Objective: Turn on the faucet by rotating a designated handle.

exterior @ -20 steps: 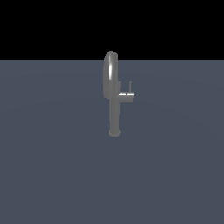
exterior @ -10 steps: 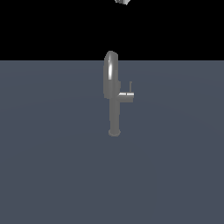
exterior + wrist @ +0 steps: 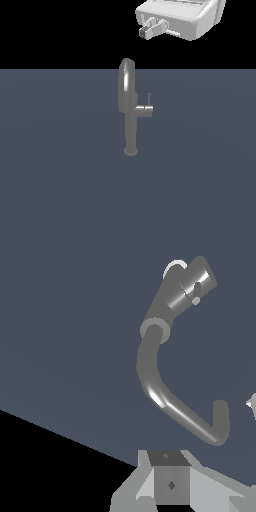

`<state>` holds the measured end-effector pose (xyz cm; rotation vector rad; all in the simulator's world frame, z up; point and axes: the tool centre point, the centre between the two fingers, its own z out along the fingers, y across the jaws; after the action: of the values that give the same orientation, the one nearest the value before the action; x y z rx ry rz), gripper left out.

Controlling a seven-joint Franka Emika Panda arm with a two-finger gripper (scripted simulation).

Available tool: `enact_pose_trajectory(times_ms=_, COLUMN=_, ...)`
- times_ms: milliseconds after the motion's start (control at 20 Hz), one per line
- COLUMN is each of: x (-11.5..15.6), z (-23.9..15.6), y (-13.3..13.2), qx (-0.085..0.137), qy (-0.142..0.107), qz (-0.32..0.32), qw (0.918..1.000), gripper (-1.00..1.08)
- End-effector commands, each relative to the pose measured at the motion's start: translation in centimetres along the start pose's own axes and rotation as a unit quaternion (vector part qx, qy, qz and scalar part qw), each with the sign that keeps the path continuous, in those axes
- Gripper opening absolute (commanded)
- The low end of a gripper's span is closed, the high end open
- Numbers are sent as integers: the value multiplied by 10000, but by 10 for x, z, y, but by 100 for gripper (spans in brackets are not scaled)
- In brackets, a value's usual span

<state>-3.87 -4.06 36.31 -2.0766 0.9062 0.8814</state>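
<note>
- A grey metallic faucet (image 3: 131, 120) is seen standing upright on a plain slate-grey worktop (image 3: 55, 190), a little above the middle of the exterior view, its small round base resting on the surface.
- The tall slim post is topped by a high arched loop spout, and a short side stub is carried out toward the exterior view's right, ending in the handle (image 3: 149, 100), a thin lever rod pointing upward.
- The worktop is shown as one flat, even surface, unmarked and of a single colour, running to a straight far edge; beyond it only flat black is rendered, with no walls or fittings to be made out.
- The white pincer (image 3: 150, 29) is caught at the exterior view's upper right, well above the faucet and apart from it, with nothing touched; only part of it is in frame, and whether its jaws are parted or closed cannot be told.
- In the wrist view the spout's curved tube (image 3: 165, 396) is seen from above, with pale parts of the pincer's housing (image 3: 170, 483) at the frame's edge.
</note>
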Motion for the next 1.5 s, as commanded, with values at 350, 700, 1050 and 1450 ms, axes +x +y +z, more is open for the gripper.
enact_pose_trajectory(times_ms=350, x=69, z=6, y=0, qx=1119, qy=-942, qz=1026, qw=9839, gripper=-100)
enact_pose_trajectory(times_ms=700, x=116, z=20, y=8, qx=1902, qy=-1599, qz=1753, qw=9526, gripper=-100)
enact_pose_trajectory(times_ms=1050, x=145, z=35, y=15, qx=2408, qy=-2024, qz=2224, qw=9228, gripper=-100)
enact_pose_trajectory(times_ms=1450, x=157, z=44, y=18, qx=2626, qy=-2209, qz=2425, qw=9074, gripper=-100)
